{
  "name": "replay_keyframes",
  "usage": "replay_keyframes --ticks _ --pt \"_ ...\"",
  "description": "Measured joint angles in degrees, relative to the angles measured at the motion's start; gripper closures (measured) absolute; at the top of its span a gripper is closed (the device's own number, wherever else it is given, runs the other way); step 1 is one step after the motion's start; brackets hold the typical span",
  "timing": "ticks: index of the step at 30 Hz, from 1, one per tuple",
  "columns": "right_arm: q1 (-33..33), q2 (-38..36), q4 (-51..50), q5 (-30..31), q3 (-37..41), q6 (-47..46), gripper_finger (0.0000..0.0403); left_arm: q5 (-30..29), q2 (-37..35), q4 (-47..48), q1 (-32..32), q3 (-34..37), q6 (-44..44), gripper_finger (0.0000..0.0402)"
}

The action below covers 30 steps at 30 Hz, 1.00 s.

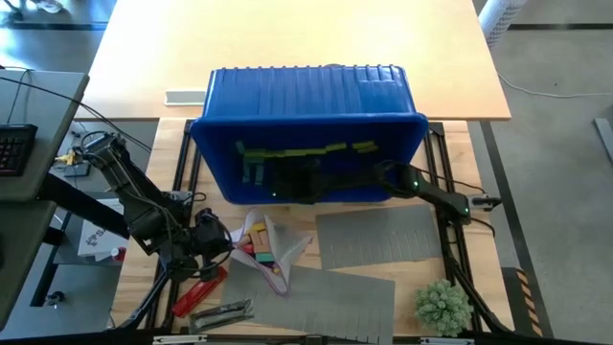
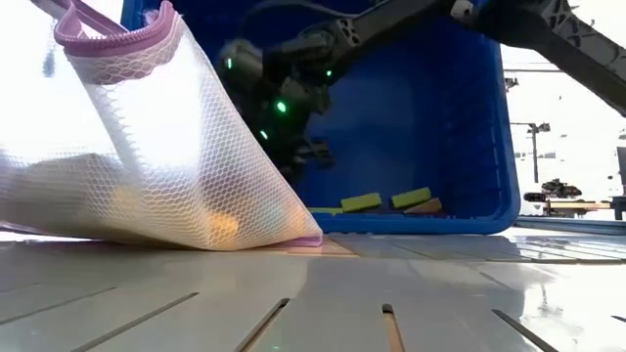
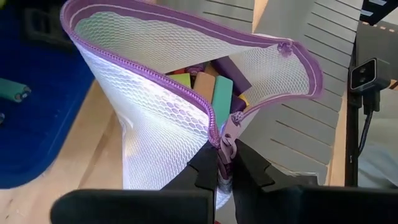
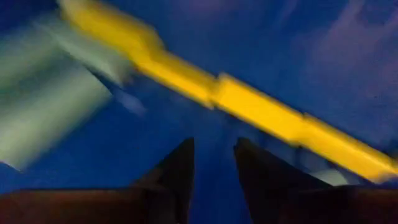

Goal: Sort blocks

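I have the left gripper (image 3: 225,163) pinched shut on the mesh bag's (image 3: 155,118) zipper end, holding its mouth open with blocks (image 3: 214,93) inside. My right gripper (image 4: 212,163) is inside the blue bin (image 1: 306,105), fingers slightly apart, nothing between them, facing lime blocks (image 4: 249,102) on the floor

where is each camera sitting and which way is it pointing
High view: above the table, looking straight down on the blue bin, both arms showing.
Low view: at table-top height, looking level across at the mesh bag and into the bin; the right arm reaches in.
Left wrist view: on the left arm, looking past the left pincer, shut on the bag's zipper end.
Right wrist view: inside the bin, right pincer over yellow-green blocks.
Shared: the high and low views both show the bin, bag and right arm.
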State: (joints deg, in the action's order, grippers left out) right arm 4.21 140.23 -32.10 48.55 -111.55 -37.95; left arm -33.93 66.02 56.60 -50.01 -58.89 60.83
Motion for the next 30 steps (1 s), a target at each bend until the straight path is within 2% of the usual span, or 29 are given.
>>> replay_keyframes --ticks 3,7,9,15,18,21,24,28,30 --pt "-0.06 0.12 11.92 -2.28 -0.13 3.71 0.03 -0.05 0.0 -0.08 0.58 0.0 -1.31 0.0401" --pt "1.12 5.17 37.86 -14.46 -0.13 11.98 0.03 0.18 -0.02 -0.24 1.54 0.0 -1.3 0.0401" --pt "1.98 8.02 48.1 -18.92 -0.13 12.41 0.03 0.51 -0.02 -0.41 1.78 0.0 -1.08 0.0401" --pt "5.92 13.31 59.09 -21.55 -0.11 10.54 0.03 0.85 -0.02 -0.5 2.0 0.0 0.16 0.0401" --pt "5.94 13.41 57.3 -20.29 -0.22 11.01 0.03 0.81 -0.02 -0.5 2.17 0.0 0.12 0.0401" --pt "5.85 12.52 50.51 -17.15 -0.28 10.83 0.03 1.02 -0.02 -0.55 2.71 0.0 0.57 0.0401" --pt "5.0 9.09 36.27 -15.44 -0.37 9.03 0.03 1.29 -0.02 -0.55 3.27 0.0 0.87 0.0401" --pt "1.42 3.29 12.42 -5.36 0.01 5.23 0.03 1.48 -0.02 -0.52 3.99 -0.02 -0.3 0.0401" --pt "-0.53 0.95 9.7 0.3 -0.01 5.65 0.03 1.46 -0.02 -0.5 4.49 -0.02 -1.26 0.0401"
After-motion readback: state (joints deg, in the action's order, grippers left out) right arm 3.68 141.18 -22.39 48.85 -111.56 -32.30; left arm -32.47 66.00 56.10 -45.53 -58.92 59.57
